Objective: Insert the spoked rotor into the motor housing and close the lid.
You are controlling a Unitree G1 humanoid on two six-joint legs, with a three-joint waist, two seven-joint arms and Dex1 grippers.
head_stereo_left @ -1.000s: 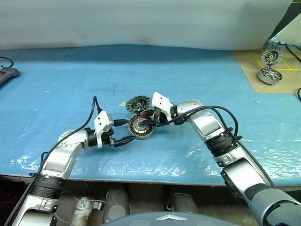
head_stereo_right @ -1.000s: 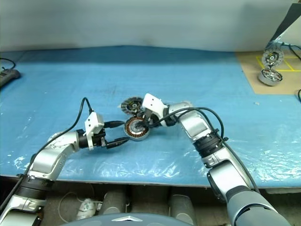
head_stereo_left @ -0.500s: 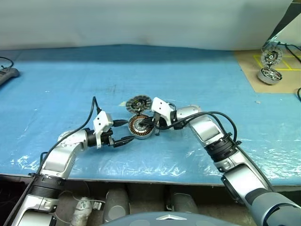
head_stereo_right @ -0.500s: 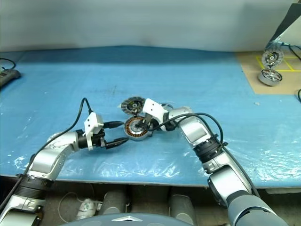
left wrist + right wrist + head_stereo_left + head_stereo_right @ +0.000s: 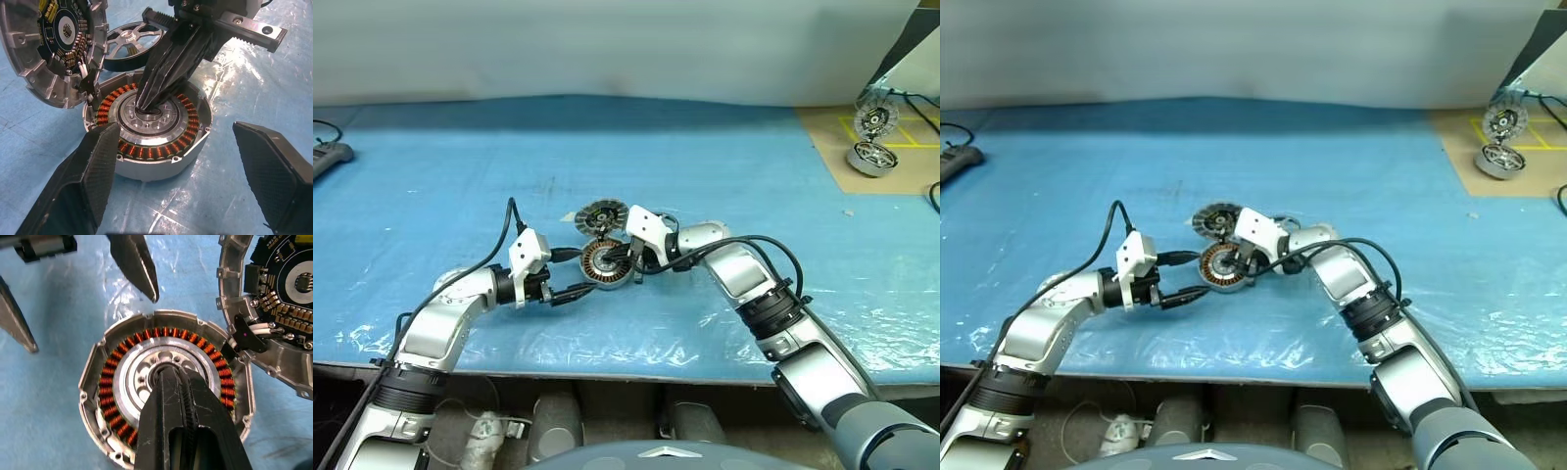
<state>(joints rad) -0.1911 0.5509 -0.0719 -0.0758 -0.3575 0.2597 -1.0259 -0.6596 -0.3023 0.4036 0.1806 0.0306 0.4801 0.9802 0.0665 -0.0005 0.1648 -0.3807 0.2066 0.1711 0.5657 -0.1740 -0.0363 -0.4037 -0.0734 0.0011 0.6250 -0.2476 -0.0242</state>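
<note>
Copper windings bare, and our right gripper [image 5: 146,105] sits clenched with its tips in the motor housing [image 5: 146,132] hub.
We see the spoked rotor [image 5: 128,41] lying flat just behind the housing, nearer our right arm; the lid [image 5: 51,46] leans at the rim, and our left gripper [image 5: 181,171] is spread wide, holding nothing.

Blue plastic sheet [image 5: 724,166] covering table; two motor parts [image 5: 873,137] on brown board [image 5: 847,157].
</note>
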